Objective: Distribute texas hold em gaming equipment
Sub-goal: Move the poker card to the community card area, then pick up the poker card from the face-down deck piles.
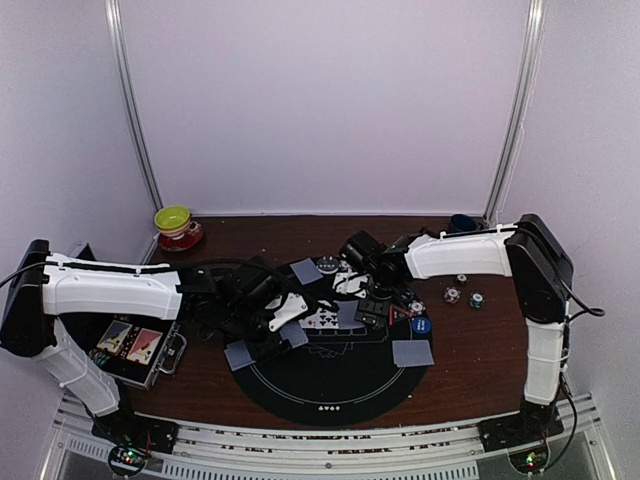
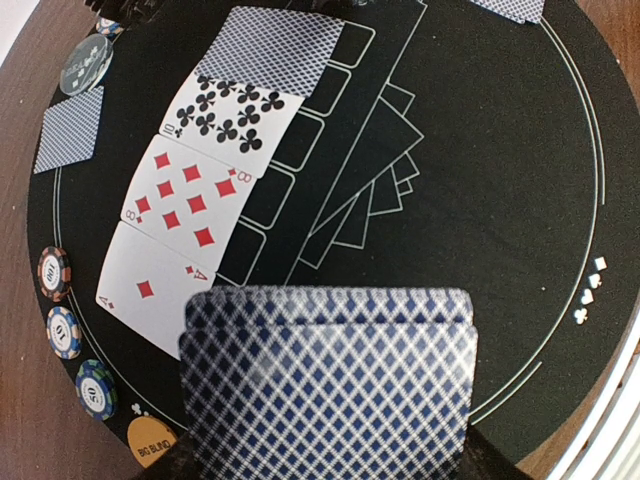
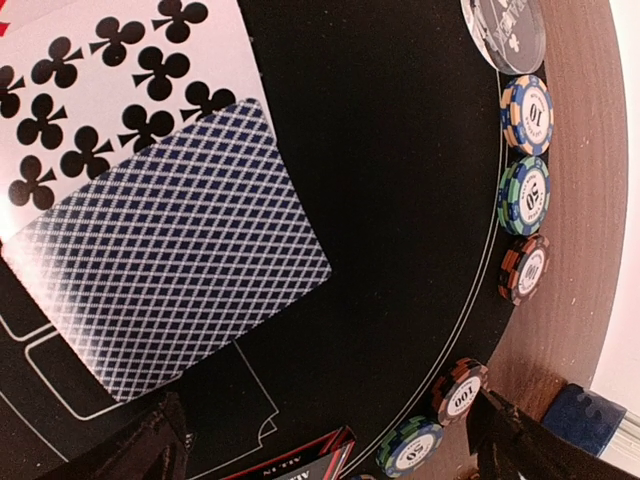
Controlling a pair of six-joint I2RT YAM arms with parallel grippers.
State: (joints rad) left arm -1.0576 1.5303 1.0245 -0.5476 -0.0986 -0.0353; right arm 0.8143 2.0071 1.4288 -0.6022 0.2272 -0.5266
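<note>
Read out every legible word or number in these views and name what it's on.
"BIG BLIND": orange disc.
"8": diamonds card.
"A": ace card.
"10": blue-striped chip.
"50": green chip.
"100": red-brown chip.
"ALL IN": red marker.
Too blurred to read: lettering on the clear disc.

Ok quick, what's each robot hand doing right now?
Left hand: closed on a stack of cards.
Right hand: open, holding nothing.
</note>
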